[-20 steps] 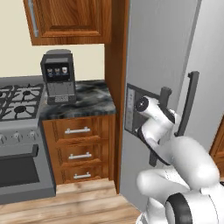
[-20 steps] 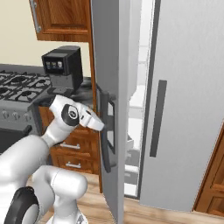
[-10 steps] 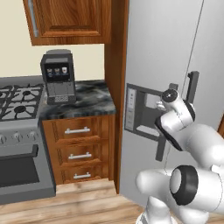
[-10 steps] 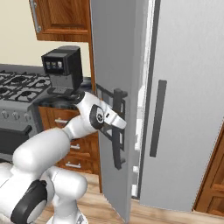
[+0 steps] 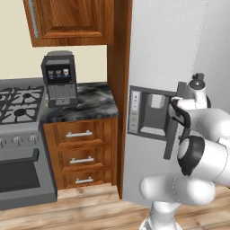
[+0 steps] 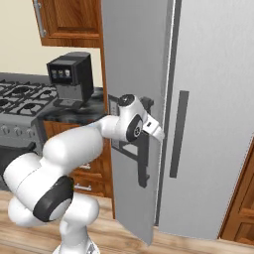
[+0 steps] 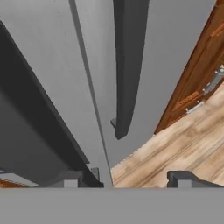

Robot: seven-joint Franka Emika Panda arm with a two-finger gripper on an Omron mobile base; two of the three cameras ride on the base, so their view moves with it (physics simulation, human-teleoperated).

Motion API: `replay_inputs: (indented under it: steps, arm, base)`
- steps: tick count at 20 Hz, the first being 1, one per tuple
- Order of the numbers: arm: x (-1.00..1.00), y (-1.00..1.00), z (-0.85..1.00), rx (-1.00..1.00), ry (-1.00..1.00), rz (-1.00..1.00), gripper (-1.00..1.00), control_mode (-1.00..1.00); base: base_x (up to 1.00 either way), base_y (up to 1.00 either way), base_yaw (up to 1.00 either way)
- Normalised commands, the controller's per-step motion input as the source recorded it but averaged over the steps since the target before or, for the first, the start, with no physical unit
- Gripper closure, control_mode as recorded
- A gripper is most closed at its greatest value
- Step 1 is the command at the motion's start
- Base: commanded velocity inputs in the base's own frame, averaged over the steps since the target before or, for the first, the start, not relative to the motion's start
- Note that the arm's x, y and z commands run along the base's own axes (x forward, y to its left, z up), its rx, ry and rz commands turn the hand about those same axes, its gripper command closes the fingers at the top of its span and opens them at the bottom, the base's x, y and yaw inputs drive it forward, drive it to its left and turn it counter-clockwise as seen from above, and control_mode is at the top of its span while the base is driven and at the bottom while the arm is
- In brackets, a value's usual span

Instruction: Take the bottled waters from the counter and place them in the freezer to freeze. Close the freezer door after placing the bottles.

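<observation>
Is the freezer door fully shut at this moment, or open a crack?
Nearly shut, not flush: in the right base view the freezer door stands slightly proud of the neighbouring door, a dark seam between them.

Left base view sits behind the arm's left, facing forward and down at the freezer door, with the counter beside it. Right base view covers the same door and counter from the right. Hand view is tight on the door, looking along it to the floor.
</observation>
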Motion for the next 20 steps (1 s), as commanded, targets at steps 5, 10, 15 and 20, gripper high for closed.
replay_inputs:
  steps: [5, 10, 15, 20]
  arm:
    - [0.51, -0.05, 0.00, 0.02, 0.01, 0.08, -1.00, -1.00]
    - [0.32, -0.09, 0.00, 0.01, -0.06, 0.09, -1.00, -1.00]
    - [0.27, -0.09, 0.00, 0.01, -0.05, 0.09, -1.00, -1.00]
    - [0.39, -0.01, 0.02, 0.00, 0.00, 0.08, -1.00, -1.00]
  base:
    - [0.00, 0.00, 0.00]
    - [0.00, 0.00, 0.00]
    - [0.00, 0.00, 0.00]
    - [0.00, 0.00, 0.00]
